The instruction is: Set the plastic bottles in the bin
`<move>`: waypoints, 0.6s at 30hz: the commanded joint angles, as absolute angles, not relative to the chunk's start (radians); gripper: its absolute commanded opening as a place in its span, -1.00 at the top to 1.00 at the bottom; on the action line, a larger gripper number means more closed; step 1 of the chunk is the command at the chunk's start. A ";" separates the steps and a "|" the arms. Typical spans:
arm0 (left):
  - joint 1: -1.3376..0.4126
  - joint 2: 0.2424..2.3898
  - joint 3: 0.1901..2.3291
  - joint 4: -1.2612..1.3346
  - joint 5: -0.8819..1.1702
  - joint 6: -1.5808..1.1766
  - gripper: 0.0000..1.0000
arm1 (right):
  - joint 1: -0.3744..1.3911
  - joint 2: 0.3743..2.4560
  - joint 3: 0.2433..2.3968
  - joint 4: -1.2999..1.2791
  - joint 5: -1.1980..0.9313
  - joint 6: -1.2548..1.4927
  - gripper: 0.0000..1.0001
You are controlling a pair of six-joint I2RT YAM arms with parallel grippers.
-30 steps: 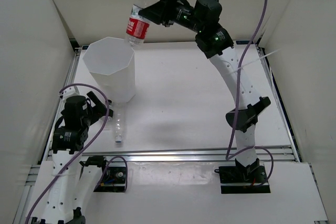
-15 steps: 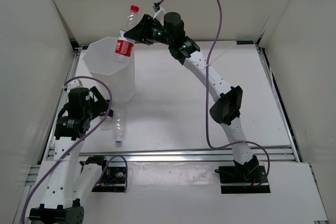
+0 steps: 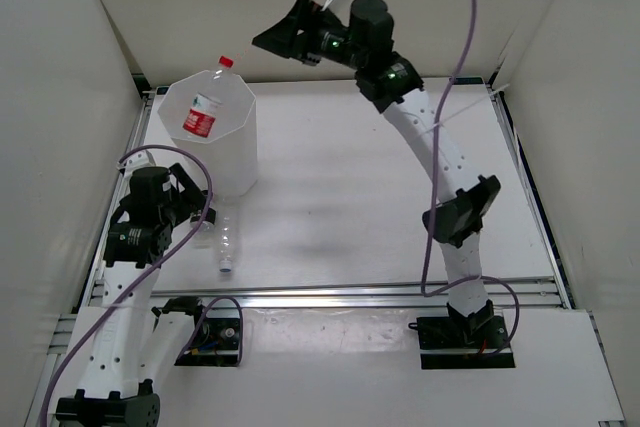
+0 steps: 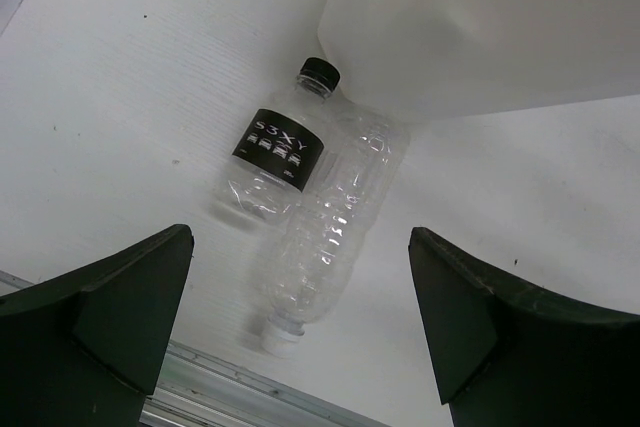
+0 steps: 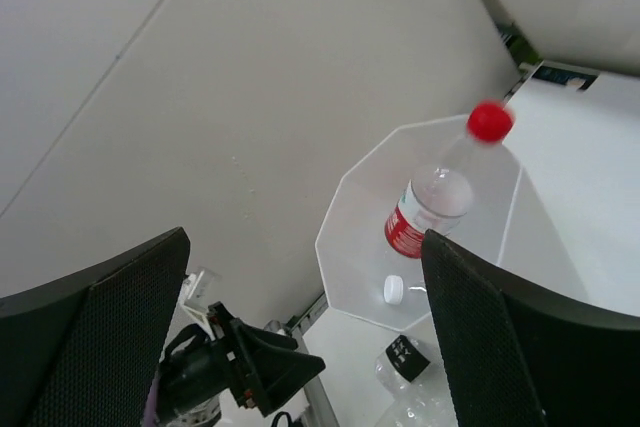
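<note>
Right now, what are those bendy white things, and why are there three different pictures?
Those are two robot arms, each ending in a two-finger gripper. One picture looks down from above; the other two come from little cameras on the wrists. The right gripper is open and holds nothing, high up near the white bin. A red-capped bottle sits tilted in the bin's mouth, with nothing gripping it. The left gripper is open too, above two bottles lying side by side on the table by the bin: a black-capped bottle and a clear bottle.
</note>
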State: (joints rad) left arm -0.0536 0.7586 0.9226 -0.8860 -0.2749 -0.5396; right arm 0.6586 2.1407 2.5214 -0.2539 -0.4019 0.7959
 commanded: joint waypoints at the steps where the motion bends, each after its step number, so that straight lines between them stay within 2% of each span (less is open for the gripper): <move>1: -0.048 0.767 0.896 -0.859 -0.299 -0.528 -1.00 | 0.621 2.022 2.510 -0.319 -0.390 0.717 -1.00; 10: -0.048 0.864 0.741 -0.767 -0.353 -0.564 -1.00 | 0.578 1.895 2.416 -0.509 -0.408 0.615 -1.00; 18: -0.048 0.959 0.684 -0.629 -0.410 -0.571 -1.00 | 0.528 1.844 2.352 -0.558 -0.511 0.604 -1.00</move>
State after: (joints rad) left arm -0.0536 0.9386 0.6960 -0.7174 -0.3660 -0.5655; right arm 0.5468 1.8912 2.3493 -0.5388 -0.4458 0.6270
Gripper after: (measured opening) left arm 1.000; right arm 0.998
